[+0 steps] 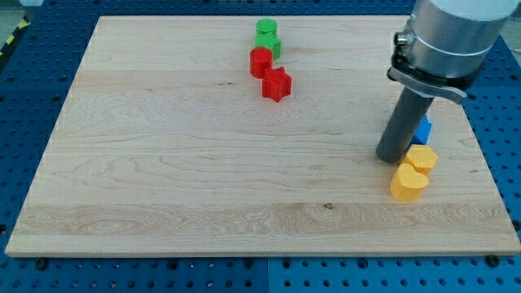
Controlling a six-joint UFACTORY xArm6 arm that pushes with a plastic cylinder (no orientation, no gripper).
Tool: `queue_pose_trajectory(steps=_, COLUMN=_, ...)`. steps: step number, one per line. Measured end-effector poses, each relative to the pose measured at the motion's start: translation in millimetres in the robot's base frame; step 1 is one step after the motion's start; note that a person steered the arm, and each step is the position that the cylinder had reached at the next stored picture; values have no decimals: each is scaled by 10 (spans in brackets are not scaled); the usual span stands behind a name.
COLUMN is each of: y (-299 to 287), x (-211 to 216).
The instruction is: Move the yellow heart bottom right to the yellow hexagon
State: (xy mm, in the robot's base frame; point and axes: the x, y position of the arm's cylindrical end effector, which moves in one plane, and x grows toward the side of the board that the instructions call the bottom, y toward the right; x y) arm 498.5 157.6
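Dark rod, no claw, my tip (393, 157) beside yellow hexagon (422, 158), touching yellow heart (408, 182), wooden board (163, 163)

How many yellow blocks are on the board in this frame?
2. The yellow hexagon block sits near the view's right edge, just right of my tip. The yellow heart block lies directly below it, touching. The rod could hide others behind it.

The wooden tabletop (163, 163) carries a cluster near its top edge. Two green blocks (268, 37) sit touching each other, closest to that edge. A red cylinder (260, 61) touches them on the bottom side. A red star (277, 84) lies just below-right of the cylinder. A blue block (422, 130) sits near the tabletop's right edge, partly hidden.
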Motion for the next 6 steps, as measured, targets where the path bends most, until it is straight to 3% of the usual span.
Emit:
queue_pose_trajectory(steps=1, y=-204, x=118)
queue_pose_trajectory(steps=6, y=56, x=490)
